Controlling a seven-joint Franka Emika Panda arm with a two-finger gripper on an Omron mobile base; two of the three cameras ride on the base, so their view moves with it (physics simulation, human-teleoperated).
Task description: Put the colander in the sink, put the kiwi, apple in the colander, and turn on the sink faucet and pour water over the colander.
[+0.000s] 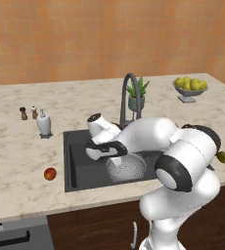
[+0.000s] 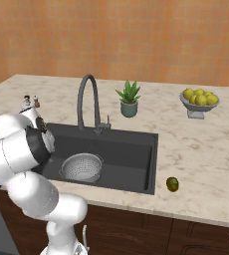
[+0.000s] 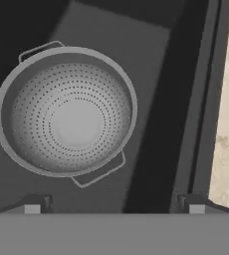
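Orange-tan wall [image 1: 85,39], pale marbled counter [image 2: 201,144] — dark wood cabinets [image 2: 136,231] below

colander [image 3: 66,112]: grey perforated metal, matt sheen | sink [image 2: 131,159]: dark grey, smooth, matt | sink faucet [image 2: 86,102]: dark grey metal, smooth | counter [image 1: 16,146]: pale veined stone, polished | wall [image 1: 85,34]: orange, rough plaster look | kiwi [image 2: 172,184]: dull olive skin | apple [image 1: 50,174]: glossy red

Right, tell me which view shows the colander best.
The hand view: the colander appears large, its empty inside, holes and both handles clear. The right base view shows it small on the sink floor; in the left base view the arm partly covers it.
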